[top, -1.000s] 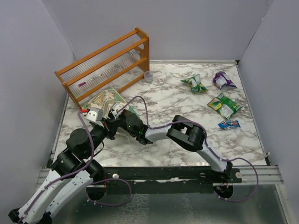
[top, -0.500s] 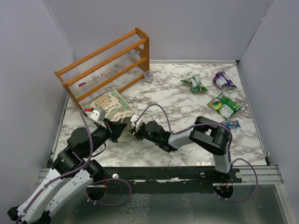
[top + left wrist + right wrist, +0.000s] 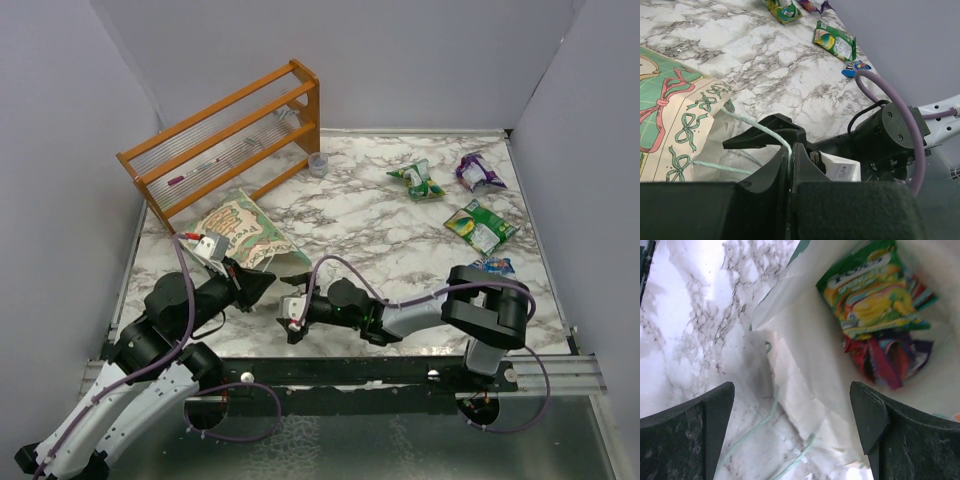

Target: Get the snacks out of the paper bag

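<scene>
The green rectangular paper bag with a cream-orange printed front [image 3: 243,228] is tilted on the marble table [image 3: 350,215], its mouth held up. A green-yellow foil packet [image 3: 872,290] and a red foil packet [image 3: 880,362] are inside it. The left gripper [image 3: 790,150] is pinched tight on the bag's pale green cord handle [image 3: 760,127]. The right arm stretches low to the left, and the right gripper [image 3: 792,405] is spread wide and empty at the bag's mouth.

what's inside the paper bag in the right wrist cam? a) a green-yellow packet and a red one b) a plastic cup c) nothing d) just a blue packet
a: a green-yellow packet and a red multicolour packet lie against the cream inside of the paper bag.
</scene>
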### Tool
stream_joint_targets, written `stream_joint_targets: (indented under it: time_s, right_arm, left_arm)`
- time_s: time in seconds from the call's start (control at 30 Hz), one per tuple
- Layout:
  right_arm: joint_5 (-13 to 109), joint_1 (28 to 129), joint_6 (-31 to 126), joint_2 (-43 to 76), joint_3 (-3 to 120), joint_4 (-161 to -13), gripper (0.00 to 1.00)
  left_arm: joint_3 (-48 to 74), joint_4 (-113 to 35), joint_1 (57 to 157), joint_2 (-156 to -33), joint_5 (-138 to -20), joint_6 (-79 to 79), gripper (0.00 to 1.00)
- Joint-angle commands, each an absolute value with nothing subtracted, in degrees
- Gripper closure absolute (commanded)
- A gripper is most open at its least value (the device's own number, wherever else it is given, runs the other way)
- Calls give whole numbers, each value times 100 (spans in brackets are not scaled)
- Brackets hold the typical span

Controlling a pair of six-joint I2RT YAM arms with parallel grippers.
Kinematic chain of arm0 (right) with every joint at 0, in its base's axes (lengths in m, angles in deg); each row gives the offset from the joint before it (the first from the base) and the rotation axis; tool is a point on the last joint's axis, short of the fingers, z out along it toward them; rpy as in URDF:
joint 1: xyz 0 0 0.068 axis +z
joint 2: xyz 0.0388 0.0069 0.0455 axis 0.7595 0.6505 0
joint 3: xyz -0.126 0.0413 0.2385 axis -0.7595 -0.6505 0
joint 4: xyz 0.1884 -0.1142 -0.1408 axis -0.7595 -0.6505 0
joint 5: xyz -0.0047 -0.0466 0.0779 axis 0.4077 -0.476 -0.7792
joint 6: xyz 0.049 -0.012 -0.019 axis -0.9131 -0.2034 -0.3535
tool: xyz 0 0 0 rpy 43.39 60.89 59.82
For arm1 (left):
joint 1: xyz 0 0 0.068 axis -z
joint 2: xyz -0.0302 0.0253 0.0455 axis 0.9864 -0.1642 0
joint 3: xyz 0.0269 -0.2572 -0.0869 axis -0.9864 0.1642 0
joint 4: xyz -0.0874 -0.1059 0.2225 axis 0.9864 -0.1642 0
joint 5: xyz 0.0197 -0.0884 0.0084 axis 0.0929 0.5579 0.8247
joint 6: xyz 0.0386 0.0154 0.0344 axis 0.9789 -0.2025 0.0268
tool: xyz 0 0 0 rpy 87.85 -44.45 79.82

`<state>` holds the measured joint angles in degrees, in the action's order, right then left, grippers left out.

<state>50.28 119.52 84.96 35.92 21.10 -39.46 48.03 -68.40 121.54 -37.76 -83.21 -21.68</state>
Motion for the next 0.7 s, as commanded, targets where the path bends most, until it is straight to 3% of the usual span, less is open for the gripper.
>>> stream_joint_targets:
  time_s: [0.0,0.23,0.3,0.4,0.67]
  right_arm:
    - [5494,12054,9581,3300,2043,-3015,1]
    - [5606,12055,10705,3345,2388,-3778,2]
    - [5822,12055,11065,3599,2533,-3651,7]
    - [6175,12058,11700,4033,2777,-3396,25]
    - [6957,12000,12747,5299,3777,-2983,26]
  left_arm:
    - [4635,-6917,12168,-3720,-8166,-2120,100]
    - [4689,-6881,12168,-3382,-8288,-2098,100]
    - [4702,-6876,12168,-3289,-8335,-2105,100]
    - [4715,-6873,12167,-3185,-8386,-2121,100]
    - [4716,-6871,12168,-3023,-8362,-2128,100]
